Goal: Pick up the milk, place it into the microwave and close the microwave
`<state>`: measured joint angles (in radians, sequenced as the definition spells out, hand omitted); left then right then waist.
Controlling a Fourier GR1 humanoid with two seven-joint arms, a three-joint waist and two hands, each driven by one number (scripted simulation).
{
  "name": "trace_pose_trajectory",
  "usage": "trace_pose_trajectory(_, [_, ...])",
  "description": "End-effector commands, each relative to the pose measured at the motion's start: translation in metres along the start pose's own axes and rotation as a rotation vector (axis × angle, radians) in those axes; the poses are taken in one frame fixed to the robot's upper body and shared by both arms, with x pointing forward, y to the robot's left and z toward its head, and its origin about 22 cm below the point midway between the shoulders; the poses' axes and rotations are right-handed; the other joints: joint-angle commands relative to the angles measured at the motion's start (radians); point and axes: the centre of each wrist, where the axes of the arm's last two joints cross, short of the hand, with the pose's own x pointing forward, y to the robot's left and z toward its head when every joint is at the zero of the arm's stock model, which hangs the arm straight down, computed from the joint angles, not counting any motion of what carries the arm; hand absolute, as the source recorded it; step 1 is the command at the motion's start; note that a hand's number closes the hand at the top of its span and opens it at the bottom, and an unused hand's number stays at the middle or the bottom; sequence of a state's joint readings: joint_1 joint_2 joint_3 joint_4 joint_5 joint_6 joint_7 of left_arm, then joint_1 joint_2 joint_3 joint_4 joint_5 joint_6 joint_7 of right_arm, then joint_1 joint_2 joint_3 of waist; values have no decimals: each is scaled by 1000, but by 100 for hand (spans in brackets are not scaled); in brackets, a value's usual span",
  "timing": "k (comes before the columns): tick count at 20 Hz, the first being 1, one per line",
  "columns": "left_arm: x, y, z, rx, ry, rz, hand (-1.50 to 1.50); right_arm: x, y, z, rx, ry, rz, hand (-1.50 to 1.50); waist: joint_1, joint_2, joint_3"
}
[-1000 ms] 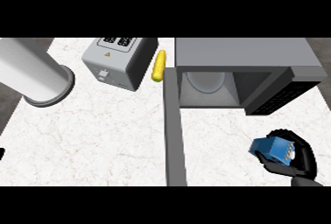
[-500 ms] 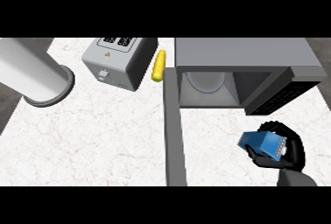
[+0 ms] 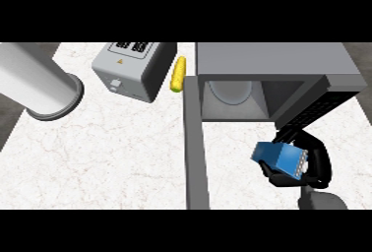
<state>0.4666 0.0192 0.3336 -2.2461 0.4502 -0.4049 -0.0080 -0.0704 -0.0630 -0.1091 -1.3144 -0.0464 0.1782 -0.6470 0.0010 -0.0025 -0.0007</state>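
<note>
Lower right of frame: my right hand (image 3: 309, 165) curls round blue milk (image 3: 281, 159), carton held just below microwave (image 3: 272, 78) opening, presumably lined up for insertion. Door (image 3: 195, 147) hangs open, centre frame. Left hand not visible.

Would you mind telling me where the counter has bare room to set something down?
The widest bare patch is white marble counter, bordered by the grey toaster, grey cylinder and open microwave door. It is crowded before the grey microwave, where the right robot hand holds the blue milk carton.
</note>
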Motion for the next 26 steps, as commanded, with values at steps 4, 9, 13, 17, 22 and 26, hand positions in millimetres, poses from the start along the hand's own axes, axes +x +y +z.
trace_pose_trajectory(4, [3,4,6,-14,18,-11,-150,22,31,-36,15,-3,128,150,7,1,0])
trace_pose_trajectory(9, [-7,27,-6,28,9,-6,-150,31,53,-94,1,13,185,150,9,3,0])
trace_pose_trajectory(13, [-5,6,16,18,24,-8,-150,13,54,-113,-14,73,178,150,15,3,1])
trace_pose_trajectory(17, [-7,7,-2,-9,21,-2,-150,11,61,-154,-2,85,188,150,20,7,1])
trace_pose_trajectory(22, [-10,15,-4,-28,29,7,-150,14,60,-175,15,78,244,150,46,14,1])
trace_pose_trajectory(26, [-9,18,-13,-50,28,15,-150,13,57,-182,-30,57,252,150,60,21,1])
